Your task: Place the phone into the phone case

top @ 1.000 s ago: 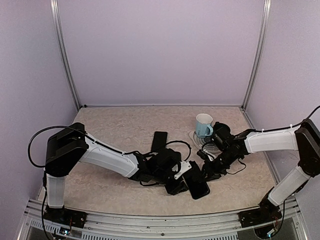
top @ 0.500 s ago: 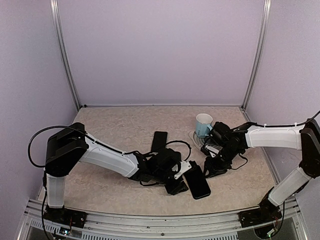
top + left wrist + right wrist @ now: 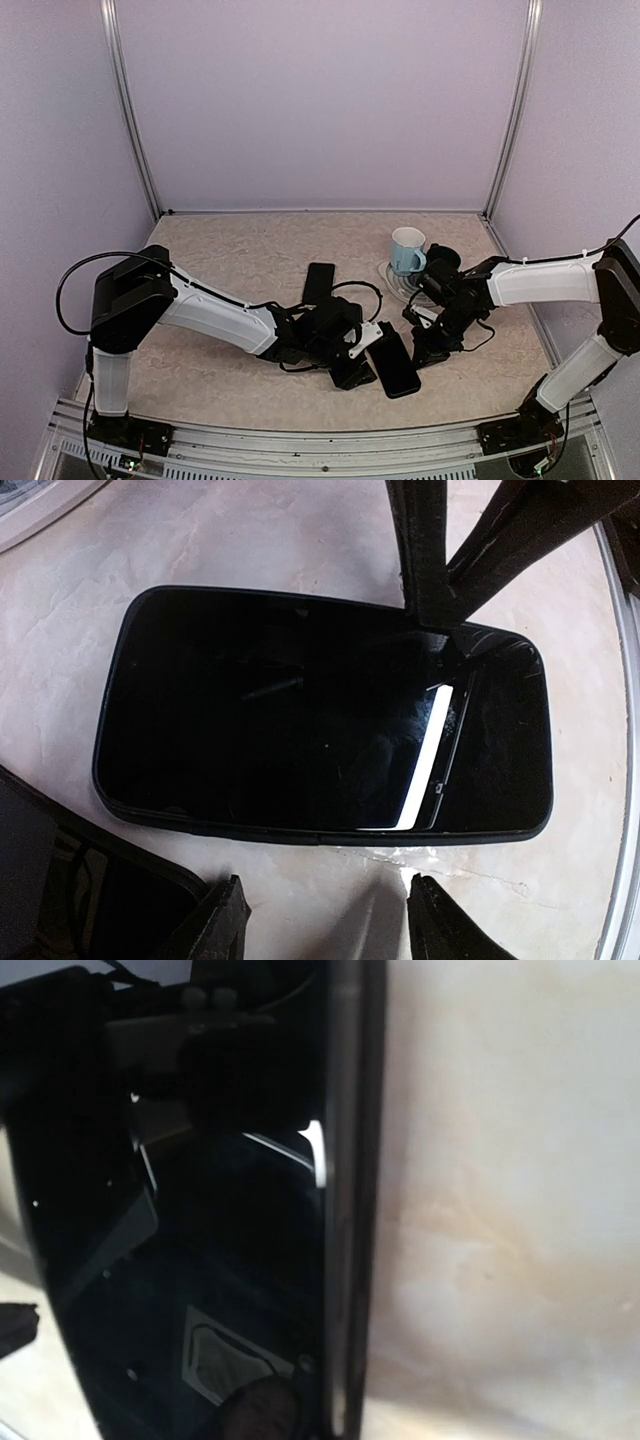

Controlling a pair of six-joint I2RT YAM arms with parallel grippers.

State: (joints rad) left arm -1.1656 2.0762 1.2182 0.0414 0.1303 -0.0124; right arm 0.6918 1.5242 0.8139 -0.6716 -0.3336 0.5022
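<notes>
The black phone (image 3: 392, 365) lies flat and screen up on the table, just right of my left gripper (image 3: 358, 372). In the left wrist view the phone (image 3: 300, 710) fills the middle, and a black rim along its near edge (image 3: 300, 830) looks like the phone case around it. My left gripper (image 3: 330, 925) stands open a little short of that edge, with nothing between its fingers. My right gripper (image 3: 420, 348) is shut, its tips (image 3: 432, 605) resting on the phone's right edge. The right wrist view shows the screen (image 3: 200, 1240) and its side edge very close.
A second flat black slab (image 3: 319, 282) lies behind my left arm. A light blue mug (image 3: 406, 250) stands on a clear plate (image 3: 385, 272) at the back right, with a round black object (image 3: 480, 335) beside it. A dark raised-edge object (image 3: 50, 880) sits left of my left fingers.
My right gripper shifted sideways and a little down, and shut. The left arm has not moved.
</notes>
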